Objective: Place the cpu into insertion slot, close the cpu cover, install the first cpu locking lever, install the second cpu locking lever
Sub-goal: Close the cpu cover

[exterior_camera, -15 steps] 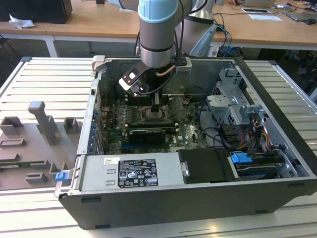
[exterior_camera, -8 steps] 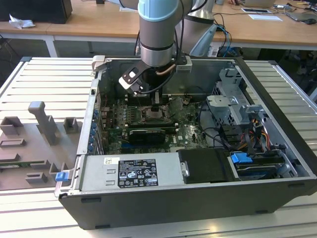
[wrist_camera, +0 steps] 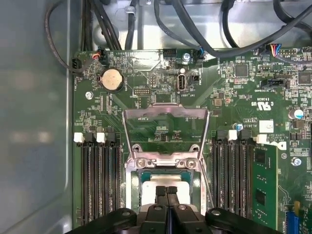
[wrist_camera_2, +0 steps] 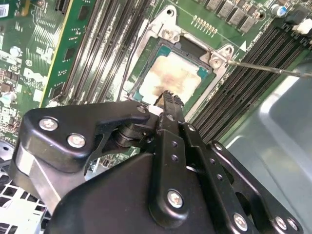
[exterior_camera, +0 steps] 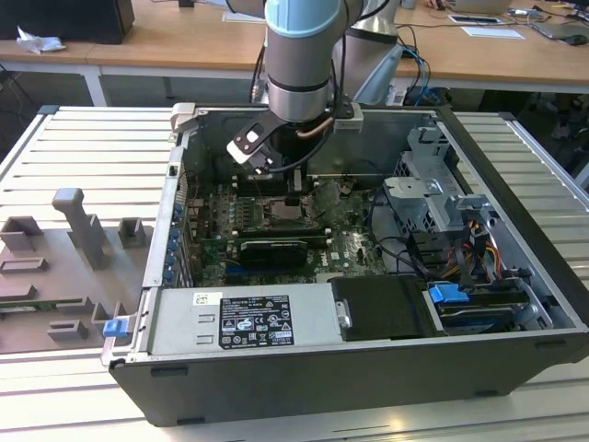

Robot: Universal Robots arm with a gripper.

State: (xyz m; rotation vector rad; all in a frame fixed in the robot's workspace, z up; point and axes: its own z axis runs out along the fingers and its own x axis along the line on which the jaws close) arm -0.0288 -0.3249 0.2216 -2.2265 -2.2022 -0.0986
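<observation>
The cpu point(wrist_camera_2: 173, 78), a pale, stained square, lies flat inside the insertion slot point(wrist_camera_2: 189, 46) on the green board. It is also seen in the first wrist view as the cpu point(wrist_camera: 151, 187) in the insertion slot point(wrist_camera: 145, 174). The cpu cover point(wrist_camera: 165, 113) is swung back open, its window showing board behind it. My gripper point(wrist_camera_2: 168, 96) is shut with nothing in it, and its tip sits just over the chip's near edge. In the exterior view my gripper point(exterior_camera: 293, 201) reaches down into the case. A thin locking lever point(wrist_camera_2: 263, 68) sticks out beside the socket.
Black memory slots point(wrist_camera: 97, 180) flank the socket on both sides, and one holds a green module point(wrist_camera: 264, 185). A black graphics card point(exterior_camera: 271, 249), the power supply point(exterior_camera: 244, 318), a drive cage point(exterior_camera: 433, 189) and loose cables point(exterior_camera: 469, 253) crowd the case. Grey fixtures point(exterior_camera: 83, 230) stand on the table.
</observation>
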